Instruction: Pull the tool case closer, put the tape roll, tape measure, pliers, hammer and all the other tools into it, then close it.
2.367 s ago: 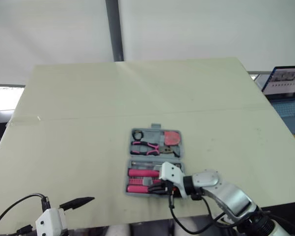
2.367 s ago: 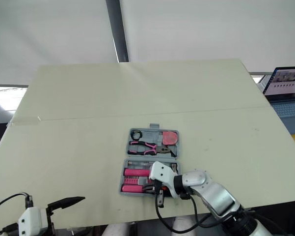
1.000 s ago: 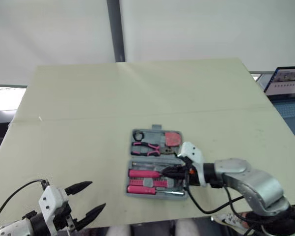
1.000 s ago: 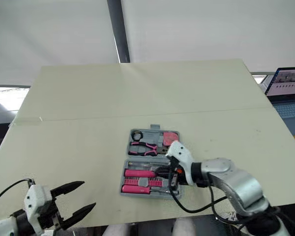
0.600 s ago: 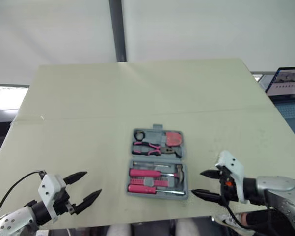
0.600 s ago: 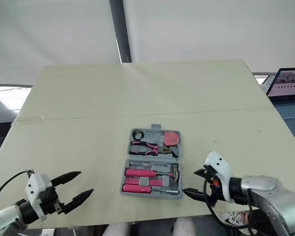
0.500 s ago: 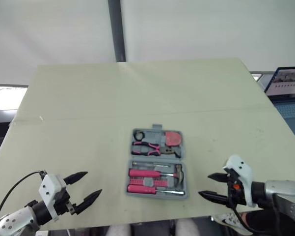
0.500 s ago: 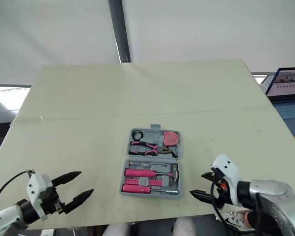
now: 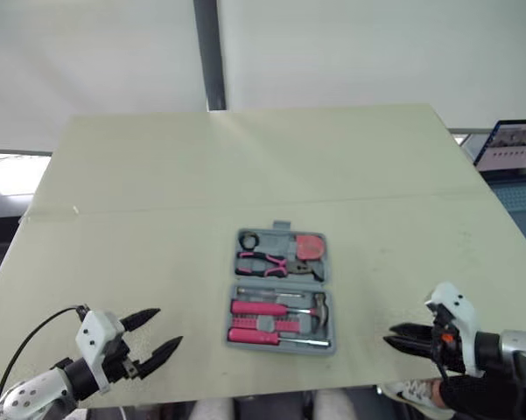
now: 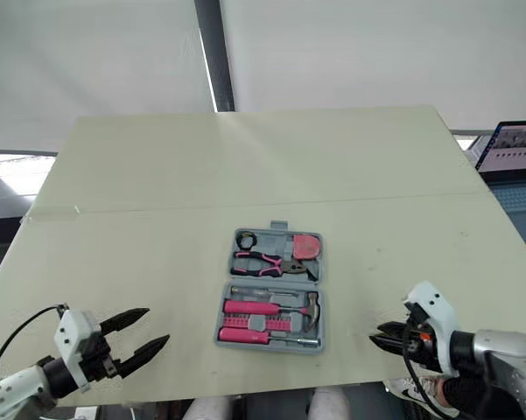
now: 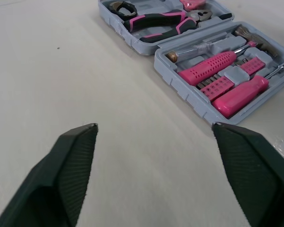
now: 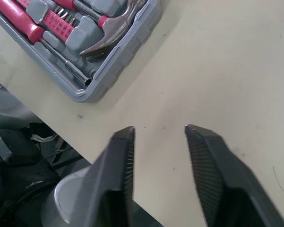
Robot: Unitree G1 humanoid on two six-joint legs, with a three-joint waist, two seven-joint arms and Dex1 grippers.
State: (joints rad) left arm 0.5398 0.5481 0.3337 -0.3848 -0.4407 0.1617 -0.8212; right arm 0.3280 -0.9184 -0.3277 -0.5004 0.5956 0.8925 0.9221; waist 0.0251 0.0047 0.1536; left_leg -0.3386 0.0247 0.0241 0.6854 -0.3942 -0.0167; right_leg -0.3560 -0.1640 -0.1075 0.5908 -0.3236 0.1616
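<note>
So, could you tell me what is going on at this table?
The robot is packing a tool case, which lies open near the front edge of the table with the pliers, hammer, tape roll and tape measure in it. The left pincer and right pincer hover open and empty on either side, touching nothing. Closing it is not yet done.

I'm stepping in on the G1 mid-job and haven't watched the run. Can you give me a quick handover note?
Left gripper: open, empty, over the pale beige table near its front edge, left of the case.
Right gripper: open, empty, just right of the case.
Grey plastic tool case: lies open and flat near the front edge, between the grippers.
Done: black tape roll, pink tape measure and pink-handled pliers sit in the far half; steel-headed hammer and one pink-handled and one clear-handled screwdriver sit in the near half.
Left: fold the case shut.
</note>
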